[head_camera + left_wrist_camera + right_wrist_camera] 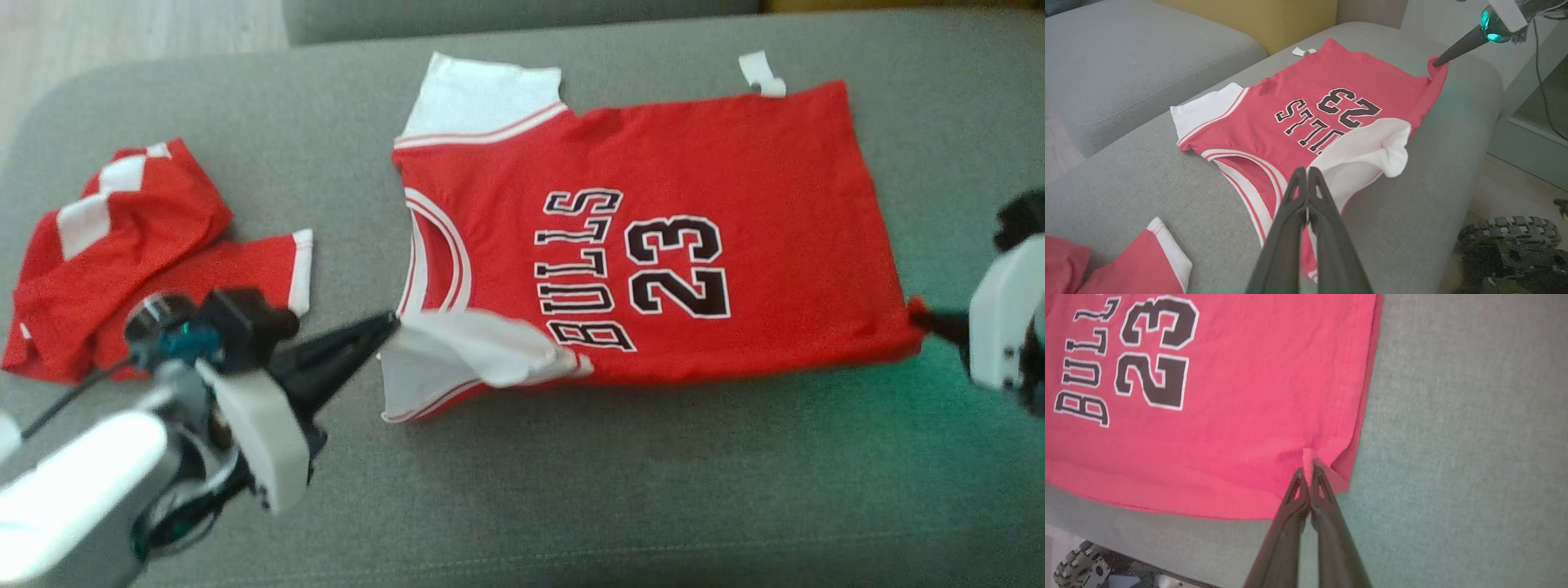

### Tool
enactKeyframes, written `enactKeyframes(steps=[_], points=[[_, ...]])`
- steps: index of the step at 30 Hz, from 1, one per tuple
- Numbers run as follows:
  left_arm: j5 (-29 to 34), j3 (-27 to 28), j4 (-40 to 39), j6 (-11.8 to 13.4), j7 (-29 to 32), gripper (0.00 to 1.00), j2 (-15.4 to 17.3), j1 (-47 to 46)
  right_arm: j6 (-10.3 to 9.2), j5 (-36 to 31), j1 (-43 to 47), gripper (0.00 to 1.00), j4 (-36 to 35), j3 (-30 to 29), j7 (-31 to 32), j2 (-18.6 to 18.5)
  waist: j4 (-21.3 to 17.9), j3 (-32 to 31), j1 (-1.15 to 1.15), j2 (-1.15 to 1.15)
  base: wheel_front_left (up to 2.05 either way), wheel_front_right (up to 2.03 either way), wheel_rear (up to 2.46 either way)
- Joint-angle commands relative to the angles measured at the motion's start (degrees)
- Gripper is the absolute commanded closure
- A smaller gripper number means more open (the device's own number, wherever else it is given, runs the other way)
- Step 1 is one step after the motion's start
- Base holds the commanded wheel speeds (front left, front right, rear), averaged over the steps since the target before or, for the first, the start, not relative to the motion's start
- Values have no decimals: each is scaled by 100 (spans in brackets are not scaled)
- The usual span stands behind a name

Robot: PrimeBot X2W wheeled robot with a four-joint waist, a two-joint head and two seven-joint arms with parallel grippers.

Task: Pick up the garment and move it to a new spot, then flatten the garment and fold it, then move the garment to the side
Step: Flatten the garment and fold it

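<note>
The garment [653, 245] is a red jersey with white sleeves and black "BULLS 23" lettering, lying spread on the grey couch seat [571, 490]. My left gripper [390, 322] is shut on the near white sleeve [473, 347], which is lifted and folded over the jersey's near edge. In the left wrist view the sleeve [1367, 155] curls just past my closed left gripper [1306, 173]. My right gripper [921, 317] is shut on the jersey's near bottom corner. The right wrist view shows a pinch of red cloth [1310, 457] held between the right gripper [1308, 473] fingers.
A second red and white garment [122, 253] lies crumpled at the seat's left end. A white tag [763, 75] pokes out at the jersey's far edge. Another grey cushion [1135, 61] and a yellow one [1274, 20] sit beyond. The robot's wheeled base [1515, 253] stands on the floor below the seat's edge.
</note>
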Motion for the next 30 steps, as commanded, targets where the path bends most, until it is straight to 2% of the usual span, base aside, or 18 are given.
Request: enactKeyframes(steps=[1,12,25,26,27,28,29,30], points=[[77,304,23,-18,20,100,128,-444,37,-97,-237,100,-24,-144,-53,-87,-26,198,0,0,0,0,0],[411,61,1246,-74,-135,100,-476,-1534,37,-608,-877,100,595,-300,-130,403,-10,717,0,0,0,0,0],[667,-196,2468,-83,-587,100,-943,-2286,37,-852,-1227,100,911,-191,-605,710,-125,961,0,0,0,0,0],[682,-212,2572,-83,-612,100,-980,-2326,37,-906,-1252,91,919,-157,-708,728,-134,969,0,0,0,0,0],[707,-207,2689,-52,-645,100,-1022,-2363,37,-928,-1265,0,944,-142,-813,756,-142,974,0,0,0,0,0],[742,-180,2808,34,-709,23,-1074,-2396,37,-921,-1271,0,986,-140,-890,790,-149,973,0,0,0,0,0],[775,-166,2917,109,-775,0,-1131,-2415,37,-933,-1280,0,1005,-130,-998,812,-157,965,0,0,0,0,0],[787,-130,3015,204,-863,0,-1197,-2422,37,-959,-1287,0,1032,-131,-1136,828,-161,949,0,0,0,0,0]])
